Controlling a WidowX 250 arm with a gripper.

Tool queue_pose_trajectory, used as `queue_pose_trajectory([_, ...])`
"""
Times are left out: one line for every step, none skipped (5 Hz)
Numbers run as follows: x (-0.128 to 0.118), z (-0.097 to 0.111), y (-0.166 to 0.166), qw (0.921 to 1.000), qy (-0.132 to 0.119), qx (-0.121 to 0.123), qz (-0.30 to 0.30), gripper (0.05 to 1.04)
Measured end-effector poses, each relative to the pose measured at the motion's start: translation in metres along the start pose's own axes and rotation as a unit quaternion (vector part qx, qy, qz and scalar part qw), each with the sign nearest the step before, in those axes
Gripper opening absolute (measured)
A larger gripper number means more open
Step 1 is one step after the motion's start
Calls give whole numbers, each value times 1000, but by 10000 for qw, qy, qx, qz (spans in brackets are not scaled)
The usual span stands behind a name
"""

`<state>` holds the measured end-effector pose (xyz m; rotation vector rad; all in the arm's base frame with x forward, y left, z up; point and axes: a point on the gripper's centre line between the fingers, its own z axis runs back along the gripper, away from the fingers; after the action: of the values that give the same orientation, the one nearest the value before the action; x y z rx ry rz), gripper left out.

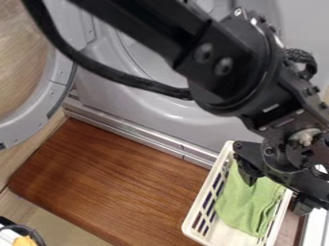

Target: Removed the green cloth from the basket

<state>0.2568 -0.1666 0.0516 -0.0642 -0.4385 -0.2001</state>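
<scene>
The removal is still undone: the green cloth (247,207) lies inside the white plastic basket (204,193), bunched along its floor and against its slatted side. The black gripper (275,196) hangs over the basket with its two fingers spread wide, one toward each long side, and nothing is clasped between them. Whether either finger touches the fabric, I cannot tell. Gripping the cloth, lifting it past the basket's rim and setting it down outside all seem left to do.

From above the jaws, the camera view looks down at a slant, close over the bench (109,182).
</scene>
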Motion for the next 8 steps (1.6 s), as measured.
queue_pose_trajectory([-5, -6, 1, 9999, 119, 51, -16, 1000])
queue_pose_trajectory([-6, -13, 6, 9997, 225, 119, -20, 1000])
queue_pose_trajectory([-4, -15, 16, 9994, 264, 184, 107, 1000])
queue_pose_trajectory([2, -19, 27, 9990, 296, 273, 209, 1000])
queue_pose_trajectory([6, -27, 38, 9982, 352, 332, 365, 1000])
queue_pose_trajectory([9, -41, 44, 9971, 497, 410, 403, 1000])
queue_pose_trajectory([11, -60, 46, 9957, 678, 496, 383, 1000])
queue_pose_trajectory([14, -81, 43, 9961, 746, 360, 290, 945])
